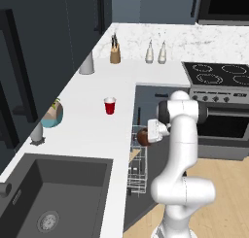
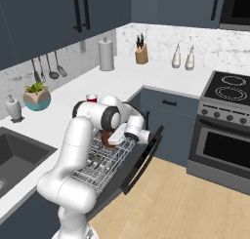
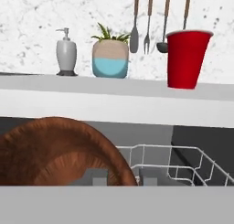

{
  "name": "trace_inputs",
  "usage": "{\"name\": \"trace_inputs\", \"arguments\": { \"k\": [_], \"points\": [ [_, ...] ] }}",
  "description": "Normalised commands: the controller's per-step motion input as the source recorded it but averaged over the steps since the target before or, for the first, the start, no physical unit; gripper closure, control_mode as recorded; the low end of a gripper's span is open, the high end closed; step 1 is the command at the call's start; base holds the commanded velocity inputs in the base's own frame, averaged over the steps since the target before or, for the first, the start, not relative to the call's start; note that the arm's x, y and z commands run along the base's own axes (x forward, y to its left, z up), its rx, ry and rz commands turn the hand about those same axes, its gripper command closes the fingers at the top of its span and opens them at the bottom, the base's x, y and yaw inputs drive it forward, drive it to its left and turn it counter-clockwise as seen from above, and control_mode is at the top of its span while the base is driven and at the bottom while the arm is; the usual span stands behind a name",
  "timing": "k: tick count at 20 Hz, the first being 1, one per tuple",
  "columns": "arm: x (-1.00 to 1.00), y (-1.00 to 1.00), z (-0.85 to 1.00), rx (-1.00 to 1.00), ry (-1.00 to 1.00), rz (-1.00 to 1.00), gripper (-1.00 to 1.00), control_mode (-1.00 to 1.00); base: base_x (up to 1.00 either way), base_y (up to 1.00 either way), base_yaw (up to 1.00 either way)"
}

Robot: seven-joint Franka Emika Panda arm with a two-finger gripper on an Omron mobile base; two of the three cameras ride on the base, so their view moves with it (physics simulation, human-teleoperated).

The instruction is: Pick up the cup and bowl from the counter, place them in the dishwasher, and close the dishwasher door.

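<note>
White speckled surface [image 1: 87, 115] carries the red cup [image 1: 110, 106], not yet taken. Below its edge, the gripper [image 1: 148, 134] grasps the brown bowl [image 1: 142, 136] over the open dishwasher's white wire rack [image 2: 105, 161]. Next move, by my judgement: lower the bowl in and let go.

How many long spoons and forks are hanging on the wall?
4: the hanging utensils are in a row on the wall, above the potted plant and the cup. More may be cut off at the picture's edge.
</note>
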Motion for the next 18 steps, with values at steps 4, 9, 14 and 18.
{"name": "trace_inputs", "arguments": {
  "k": [4,9,14,18],
  "points": [
    [0.00,0.19,0.00,0.00,-0.16,0.00,1.00,-1.00,0.00,0.00,0.00],
    [0.02,0.19,-0.02,0.00,-0.14,0.01,1.00,-1.00,0.00,0.00,0.00],
    [0.00,0.01,-0.08,0.00,-0.09,0.02,1.00,-1.00,0.00,0.00,0.00],
    [0.02,0.00,-0.09,-0.02,-0.02,0.01,1.00,-1.00,0.00,0.00,0.00]
  ]
}}
